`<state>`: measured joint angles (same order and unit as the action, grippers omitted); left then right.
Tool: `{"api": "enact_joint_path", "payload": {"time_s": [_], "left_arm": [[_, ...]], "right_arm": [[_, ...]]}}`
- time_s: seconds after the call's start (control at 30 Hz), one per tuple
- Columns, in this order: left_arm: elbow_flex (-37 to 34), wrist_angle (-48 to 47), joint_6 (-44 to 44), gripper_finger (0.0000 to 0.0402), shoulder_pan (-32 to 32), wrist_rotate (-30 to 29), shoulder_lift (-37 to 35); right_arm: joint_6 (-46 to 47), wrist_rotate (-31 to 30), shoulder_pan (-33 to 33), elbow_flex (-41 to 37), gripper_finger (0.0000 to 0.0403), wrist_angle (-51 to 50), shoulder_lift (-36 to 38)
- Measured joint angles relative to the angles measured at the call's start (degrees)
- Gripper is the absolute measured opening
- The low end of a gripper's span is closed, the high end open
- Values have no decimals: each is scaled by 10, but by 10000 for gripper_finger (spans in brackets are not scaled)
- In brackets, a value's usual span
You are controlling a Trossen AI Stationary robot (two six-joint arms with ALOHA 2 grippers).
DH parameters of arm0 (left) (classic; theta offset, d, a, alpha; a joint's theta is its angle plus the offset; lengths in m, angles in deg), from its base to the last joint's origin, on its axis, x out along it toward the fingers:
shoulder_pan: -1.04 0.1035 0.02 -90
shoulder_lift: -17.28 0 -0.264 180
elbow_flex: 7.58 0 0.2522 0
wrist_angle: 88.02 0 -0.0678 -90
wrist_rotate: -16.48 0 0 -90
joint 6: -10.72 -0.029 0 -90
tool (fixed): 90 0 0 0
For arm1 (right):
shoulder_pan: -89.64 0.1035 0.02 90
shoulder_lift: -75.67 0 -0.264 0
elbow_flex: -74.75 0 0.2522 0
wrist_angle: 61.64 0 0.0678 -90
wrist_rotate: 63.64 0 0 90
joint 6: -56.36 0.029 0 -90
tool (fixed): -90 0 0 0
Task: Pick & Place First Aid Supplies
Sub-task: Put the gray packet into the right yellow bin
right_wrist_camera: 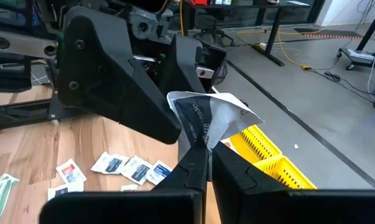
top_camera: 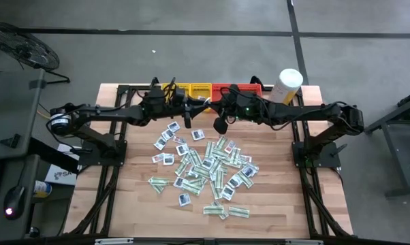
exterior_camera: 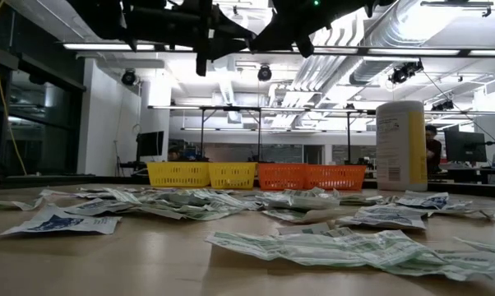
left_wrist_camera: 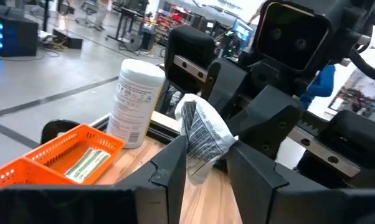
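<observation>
No legible text anywhere. Canister [left_wrist_camera: 135,102] has a printed label block, lines too small to read; same in the low view [exterior_camera: 401,146]. The crumpled packet [right_wrist_camera: 206,121] held up between the two arms shows dark print, letters distorted and not readable. Packets on the table [top_camera: 123,204] carry blue and green markings, no words resolvable. A box on the floor at far left [top_camera: 55,175] bears lettering, cut off, unreadable.

Dozens of packets [top_camera: 203,167] — four trays [top_camera: 199,89], two yellow, two red — one canister [top_camera: 287,85].
</observation>
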<state>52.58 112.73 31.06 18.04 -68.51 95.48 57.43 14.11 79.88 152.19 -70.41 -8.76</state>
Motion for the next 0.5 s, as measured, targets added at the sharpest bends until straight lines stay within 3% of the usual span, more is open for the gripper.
{"api": "enact_joint_path", "payload": {"time_s": [0.17, 0.4, 0.5], "left_arm": [[0, -1, -4, 103, -15, -52, 0], [0, -2, -1, 12, -13, -61, 0], [0, -3, -1, 14, -13, -62, 0]], "right_arm": [[-1, 4, 0, 0, 7, 0, 0], [-1, 9, 0, 0, 8, 0, 0], [-1, 9, 0, 0, 20, -1, 0]]}}
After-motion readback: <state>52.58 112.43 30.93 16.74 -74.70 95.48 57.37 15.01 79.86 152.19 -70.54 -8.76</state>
